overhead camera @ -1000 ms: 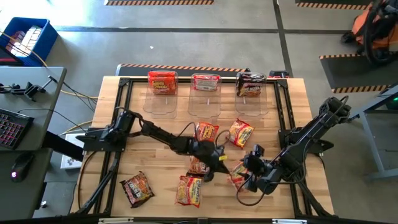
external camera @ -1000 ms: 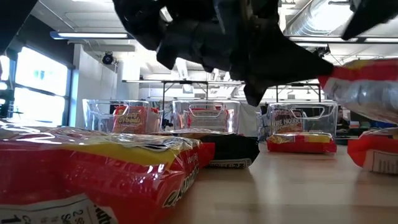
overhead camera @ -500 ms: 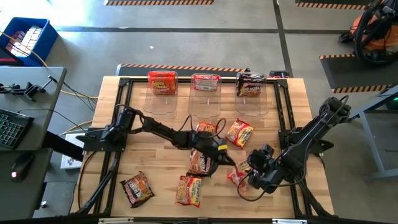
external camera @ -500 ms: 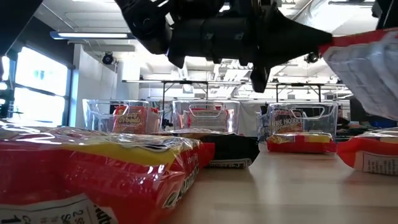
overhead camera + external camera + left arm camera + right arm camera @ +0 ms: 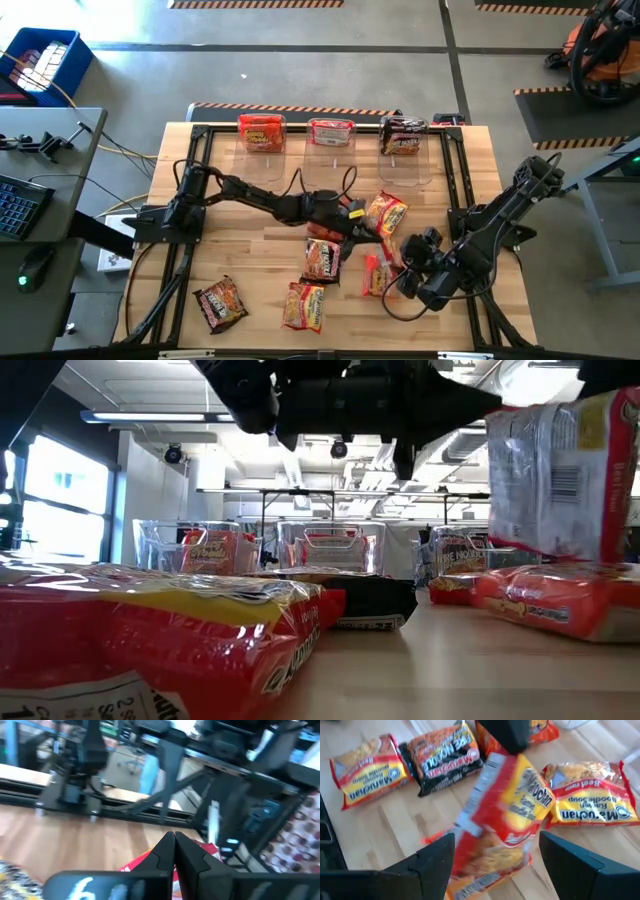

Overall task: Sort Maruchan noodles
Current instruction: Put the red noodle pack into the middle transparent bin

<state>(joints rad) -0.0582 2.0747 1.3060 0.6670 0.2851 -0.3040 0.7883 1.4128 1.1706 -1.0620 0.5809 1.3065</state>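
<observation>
Several Maruchan noodle packets lie on the wooden table. My left gripper holds a red-and-yellow packet (image 5: 380,272) (image 5: 555,470) (image 5: 505,815) upright above the table's right middle. My left gripper (image 5: 368,236) (image 5: 174,840) is shut. It grips that packet's upper end and shows dark in the right wrist view (image 5: 505,735). Another packet (image 5: 322,260) lies flat on the table near the left gripper. My right gripper has the packet between its two widely spread fingers (image 5: 432,862), which do not grip it. The fingers come slanting from the table's near right. The packet stands on end, lifted clear of the table. My left gripper holds the packet by its upper end (image 5: 495,760).
Three clear bins stand along the far edge, holding an orange-red packet (image 5: 262,135), a red-and-white one (image 5: 330,133) and a dark one (image 5: 403,135). Loose packets lie on the table (image 5: 387,213) (image 5: 303,305), with a dark one (image 5: 220,303) near the front left.
My left gripper has raised its packet and turned it from a slant to standing upright. My left gripper has risen and gone toward the far right, off the packet at the table's middle, which stays lying flat.
</observation>
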